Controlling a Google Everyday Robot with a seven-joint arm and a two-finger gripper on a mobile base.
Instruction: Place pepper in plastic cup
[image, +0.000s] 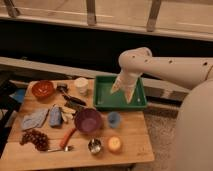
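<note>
Well to the lower left of the fingers (116, 86), the pepper (68, 137) lies flat on the wooden table (131, 134), between a dark grape bunch (34, 138) and the purple bowl (88, 120). The light-blue plastic cup (114, 119) stands upright just right of that bowl, below the fingertips and clear of them. The gripper (123, 91) hangs over the green tray (120, 106), its two fingers spread apart and holding nothing.

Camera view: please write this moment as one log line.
gripper open, over green tray | pepper on table | plastic cup beside purple bowl
</note>
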